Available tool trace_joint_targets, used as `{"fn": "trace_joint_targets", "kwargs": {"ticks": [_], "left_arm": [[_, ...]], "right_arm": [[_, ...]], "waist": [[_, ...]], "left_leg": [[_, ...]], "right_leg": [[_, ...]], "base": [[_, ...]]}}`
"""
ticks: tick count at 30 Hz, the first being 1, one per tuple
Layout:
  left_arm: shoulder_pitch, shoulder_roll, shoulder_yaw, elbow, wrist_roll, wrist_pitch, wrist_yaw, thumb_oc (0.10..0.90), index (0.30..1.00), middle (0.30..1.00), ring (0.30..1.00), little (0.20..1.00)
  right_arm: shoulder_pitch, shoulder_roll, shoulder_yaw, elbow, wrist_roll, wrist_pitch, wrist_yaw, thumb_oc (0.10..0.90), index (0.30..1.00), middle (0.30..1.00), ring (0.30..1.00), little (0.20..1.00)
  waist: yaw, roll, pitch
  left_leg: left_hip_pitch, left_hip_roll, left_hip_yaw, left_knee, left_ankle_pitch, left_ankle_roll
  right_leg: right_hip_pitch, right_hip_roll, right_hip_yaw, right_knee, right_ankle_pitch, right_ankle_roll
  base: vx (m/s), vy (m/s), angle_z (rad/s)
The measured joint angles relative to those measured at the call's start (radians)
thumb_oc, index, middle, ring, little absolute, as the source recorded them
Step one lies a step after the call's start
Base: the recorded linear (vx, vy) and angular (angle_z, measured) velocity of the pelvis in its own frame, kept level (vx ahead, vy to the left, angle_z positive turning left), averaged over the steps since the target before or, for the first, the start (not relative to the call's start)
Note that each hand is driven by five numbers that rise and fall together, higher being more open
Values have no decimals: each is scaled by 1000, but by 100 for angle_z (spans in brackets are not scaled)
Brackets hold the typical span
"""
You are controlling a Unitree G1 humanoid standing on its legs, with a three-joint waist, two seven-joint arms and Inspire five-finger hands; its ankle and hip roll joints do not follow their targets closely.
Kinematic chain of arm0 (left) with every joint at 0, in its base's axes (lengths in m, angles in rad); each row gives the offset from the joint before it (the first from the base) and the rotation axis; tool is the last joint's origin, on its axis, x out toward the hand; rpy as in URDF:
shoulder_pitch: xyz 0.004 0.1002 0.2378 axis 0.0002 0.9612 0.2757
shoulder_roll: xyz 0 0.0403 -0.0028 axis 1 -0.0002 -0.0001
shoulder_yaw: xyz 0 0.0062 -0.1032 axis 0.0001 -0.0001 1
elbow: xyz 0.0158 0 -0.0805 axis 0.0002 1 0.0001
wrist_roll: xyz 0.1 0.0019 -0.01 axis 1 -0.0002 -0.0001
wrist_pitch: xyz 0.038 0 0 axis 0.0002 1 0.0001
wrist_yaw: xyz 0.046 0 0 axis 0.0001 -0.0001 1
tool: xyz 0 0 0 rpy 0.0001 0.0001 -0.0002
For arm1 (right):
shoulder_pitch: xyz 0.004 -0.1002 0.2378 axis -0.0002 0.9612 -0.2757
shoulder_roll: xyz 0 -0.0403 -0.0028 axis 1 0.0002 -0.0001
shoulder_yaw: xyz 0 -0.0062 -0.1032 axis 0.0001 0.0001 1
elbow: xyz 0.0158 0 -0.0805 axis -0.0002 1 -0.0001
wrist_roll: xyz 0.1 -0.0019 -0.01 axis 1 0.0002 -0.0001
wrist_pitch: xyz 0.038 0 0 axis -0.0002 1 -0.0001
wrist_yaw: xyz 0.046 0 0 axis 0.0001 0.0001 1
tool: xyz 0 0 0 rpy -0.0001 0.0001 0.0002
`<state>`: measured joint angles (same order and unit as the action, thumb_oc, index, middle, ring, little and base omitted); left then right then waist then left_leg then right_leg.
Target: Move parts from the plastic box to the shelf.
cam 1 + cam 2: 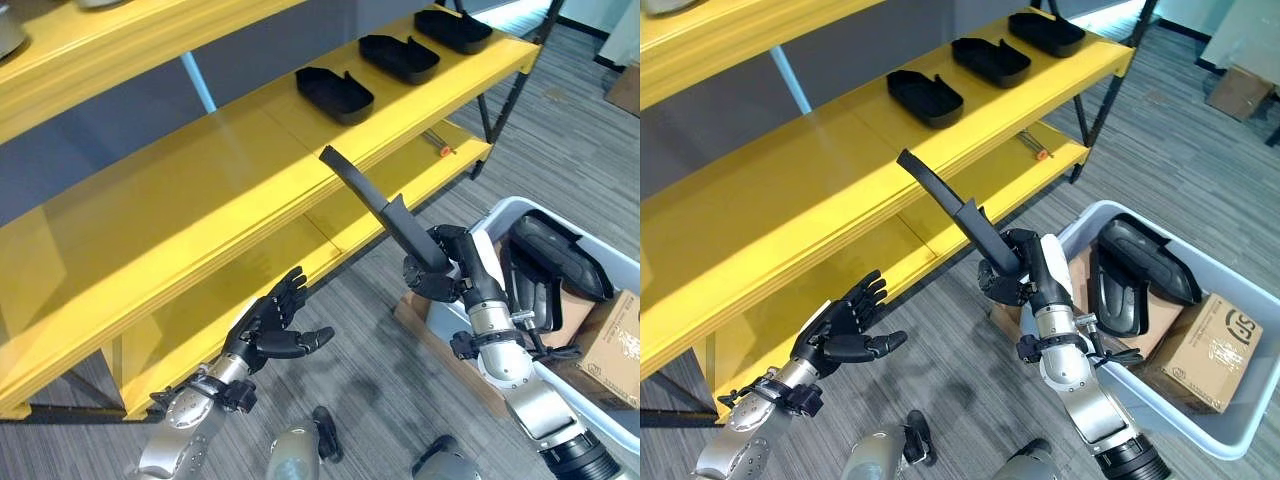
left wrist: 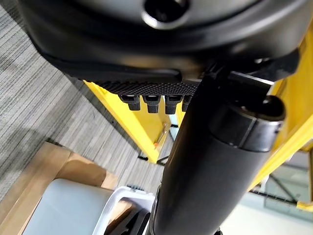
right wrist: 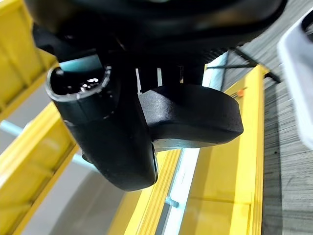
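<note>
Long black part (image 1: 385, 208) clenched in right hand (image 1: 452, 270), left hand (image 1: 268, 325) spread, yellow shelf (image 1: 190, 190), grey carpet (image 1: 370, 390)

A workshop or parts storeroom: yellow metal shelving (image 1: 200, 190) holds black moulded parts (image 1: 335, 94), a grey plastic bin (image 1: 1230, 420) holds cardboard boxes (image 1: 1210, 350), and grey office carpet (image 1: 580, 130) covers the floor.

Grey striped carpet floor (image 1: 580, 130), cardboard box (image 1: 415, 318) on it under the bin's near corner, small orange-tipped item (image 1: 446, 151) on a lower yellow board, another cardboard box (image 1: 1238, 90) far right.
</note>
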<state>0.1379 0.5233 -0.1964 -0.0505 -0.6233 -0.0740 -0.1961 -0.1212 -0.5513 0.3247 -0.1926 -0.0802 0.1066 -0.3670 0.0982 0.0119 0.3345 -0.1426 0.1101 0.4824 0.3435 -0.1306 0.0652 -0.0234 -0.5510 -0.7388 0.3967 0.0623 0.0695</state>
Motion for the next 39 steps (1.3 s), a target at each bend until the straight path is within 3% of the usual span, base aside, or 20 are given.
{"fn": "trace_joint_targets", "kwargs": {"ticks": [3,4,8,10,11,12,15,17,18,19,20,21,22,24,26,28,29,30,35,39], "left_arm": [[0,1,3,2,0,0,-4,900,1000,1000,1000,1000],[-1,1,5,2,0,-1,-4,900,1000,1000,1000,1000],[-6,-1,3,1,0,-1,-15,900,1000,1000,1000,1000],[-12,-4,1,4,0,5,-41,900,1000,1000,1000,1000],[-18,-2,1,3,0,5,-58,900,1000,1000,1000,1000],[-17,1,3,2,-1,6,-64,900,1000,1000,1000,1000],[-4,3,33,-5,-2,10,-80,900,1000,1000,1000,1000],[0,0,42,-7,-2,15,-80,900,1000,1000,1000,1000],[-2,-2,41,-8,-5,31,-84,900,1000,1000,1000,1000],[-10,-12,40,4,-11,40,-95,900,1000,1000,1000,1000],[13,-35,36,3,-21,49,-101,900,1000,1000,1000,1000],[33,-44,34,-7,-26,50,-110,900,1000,1000,1000,1000],[49,-49,44,-16,-36,49,-134,900,1000,1000,1000,1000],[58,-46,52,-24,-38,48,-140,900,1000,1000,1000,1000],[49,-37,55,-23,-38,48,-139,900,1000,1000,1000,1000],[48,-38,69,-23,-38,48,-139,900,1000,1000,1000,1000],[52,-37,77,-27,-38,48,-139,900,1000,1000,1000,1000],[57,-43,77,-31,-38,49,-136,900,1000,1000,1000,1000],[72,-37,82,-81,-38,48,-144,900,1000,1000,1000,1000],[64,-37,82,-80,-38,50,-143,900,1000,1000,1000,1000]], "right_arm": [[-6,11,19,0,-21,14,7,400,300,300,300,300],[-7,16,24,0,-31,14,14,400,300,300,300,300],[-3,30,32,0,-38,17,22,400,300,300,300,300],[8,33,23,1,-38,18,21,400,300,300,300,300],[19,31,18,2,-38,18,21,400,300,300,300,300],[26,30,13,2,-38,16,28,400,300,300,300,300],[30,25,2,2,-38,-21,57,400,300,300,300,300],[32,24,-15,3,-37,-37,73,400,300,300,300,300],[34,26,-23,14,-34,-39,77,400,300,300,300,300],[45,26,-33,18,-33,-38,77,400,300,300,300,300],[78,11,-38,13,-34,-37,77,400,300,300,300,300],[96,-7,-39,4,-34,-38,76,400,300,300,300,300],[129,1,-61,4,-31,-44,74,400,300,300,300,300],[143,6,-79,4,-31,-49,78,400,300,300,300,300],[143,4,-94,5,-25,-51,80,400,300,300,300,300],[140,7,-94,5,-15,-61,80,400,300,300,300,300],[139,8,-94,6,-14,-65,81,400,300,300,300,300],[133,5,-94,9,-11,-65,83,400,300,300,300,300],[74,-6,-94,9,14,-66,84,400,300,300,300,300],[71,-10,-111,13,47,-66,70,400,300,300,300,300]], "waist": [[27,-3,0],[31,-1,1],[33,2,1],[-19,7,2],[-38,8,4],[-38,9,4],[-35,-1,1],[-45,-12,-3],[-69,-23,-2],[-75,-51,9],[-84,-39,0],[-96,-12,-15],[-117,-20,-29],[-124,-21,-29],[-117,-24,-30],[-112,-24,-30],[-101,-26,-31],[-91,-12,-33],[-79,-3,-34],[-97,1,-34]], "left_leg": [[5,-27,-25,-16,4,25],[6,-32,-37,-31,14,33],[-2,-57,-104,-71,47,45],[-3,-85,-184,-102,82,54],[8,-91,-224,-133,92,64],[25,-86,-238,-167,100,69],[59,-73,-203,-235,123,69],[59,-81,-182,-251,128,59],[66,-101,-178,-238,123,43],[52,-112,-145,-79,85,51],[76,-99,-135,28,14,40],[101,-89,-166,4,-33,34],[133,-113,-237,-59,-54,31],[148,-112,-267,-140,-4,24],[166,-114,-291,-200,35,18],[184,-114,-321,-210,38,6],[199,-118,-321,-208,32,-7],[205,-107,-317,-208,35,-22],[203,-62,-242,-211,43,-49],[194,-43,-184,-213,33,-66]], "right_leg": [[1,-14,18,-7,34,-6],[-2,-6,35,-14,13,15],[41,102,128,-89,-5,37],[23,115,295,-7,2,35],[8,143,394,20,-68,67],[2,191,439,9,-119,72],[-21,290,400,-103,-152,58],[-13,331,398,-188,-129,36],[8,327,398,-214,-118,44],[15,283,385,-175,-124,52],[39,285,389,-123,-146,73],[31,300,396,-72,-160,73],[-39,297,486,57,-221,81],[-80,331,498,-3,-232,59],[-104,354,484,-90,-196,47],[-94,382,475,-194,-102,18],[-72,385,463,-237,-15,4],[-52,396,450,-249,-5,-33],[-42,429,404,-249,-34,-70],[-41,424,360,-209,-75,-72]], "base": [[4,130,20],[16,88,36],[64,66,53],[119,-13,124],[175,1,125],[138,3,87],[216,-29,28],[301,-139,41],[331,-222,69],[295,-219,65],[195,-179,39],[229,-213,54],[229,-216,65],[213,-198,58],[208,-192,45],[181,-188,56],[115,-140,39],[106,-141,27],[54,-118,17],[97,-51,32]]}}
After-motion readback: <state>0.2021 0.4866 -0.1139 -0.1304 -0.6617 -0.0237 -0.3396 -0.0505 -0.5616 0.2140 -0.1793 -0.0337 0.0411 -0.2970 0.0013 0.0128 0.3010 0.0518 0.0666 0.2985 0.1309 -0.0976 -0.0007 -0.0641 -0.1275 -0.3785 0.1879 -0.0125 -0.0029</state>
